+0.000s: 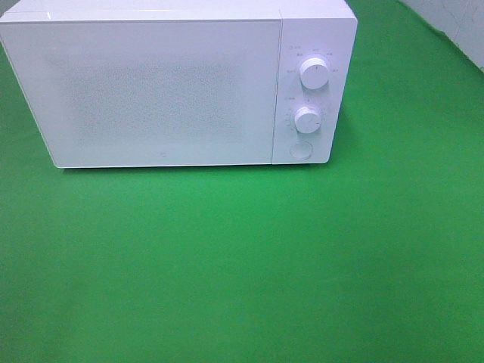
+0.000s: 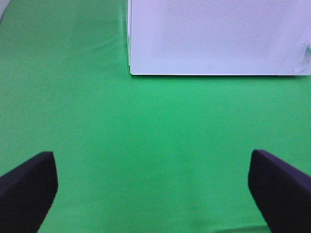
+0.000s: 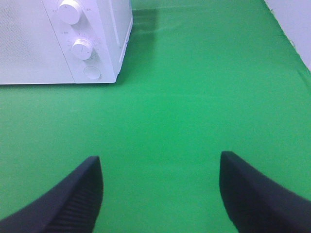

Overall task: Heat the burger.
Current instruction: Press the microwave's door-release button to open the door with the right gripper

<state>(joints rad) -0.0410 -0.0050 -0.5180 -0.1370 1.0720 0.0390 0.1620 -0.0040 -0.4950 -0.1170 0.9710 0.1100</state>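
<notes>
**Exterior high view: closed microwave, both grippers open**

Exterior high view: a white microwave [image 1: 162, 83] occupies the upper left and centre of the frame and stands on a green cloth [image 1: 242, 265]. Its door [image 1: 151, 91] is shut flush with the body. The speckled door panel does not show the interior. The control strip at the right end of the microwave carries an upper knob [image 1: 314, 73], a lower knob [image 1: 307, 119] and, below these, a round button [image 1: 301, 150].

The burger appears in no view. Its position and appearance cannot be told.

Left wrist view: the left gripper [image 2: 151, 165] has its dark fingers [image 2: 29, 189] spread wide apart over bare cloth, holding nothing.

Right wrist view: the right gripper [image 3: 160, 165] also stands open, with only cloth between its fingers [image 3: 77, 199], and the microwave's control strip is ahead of it.
</notes>
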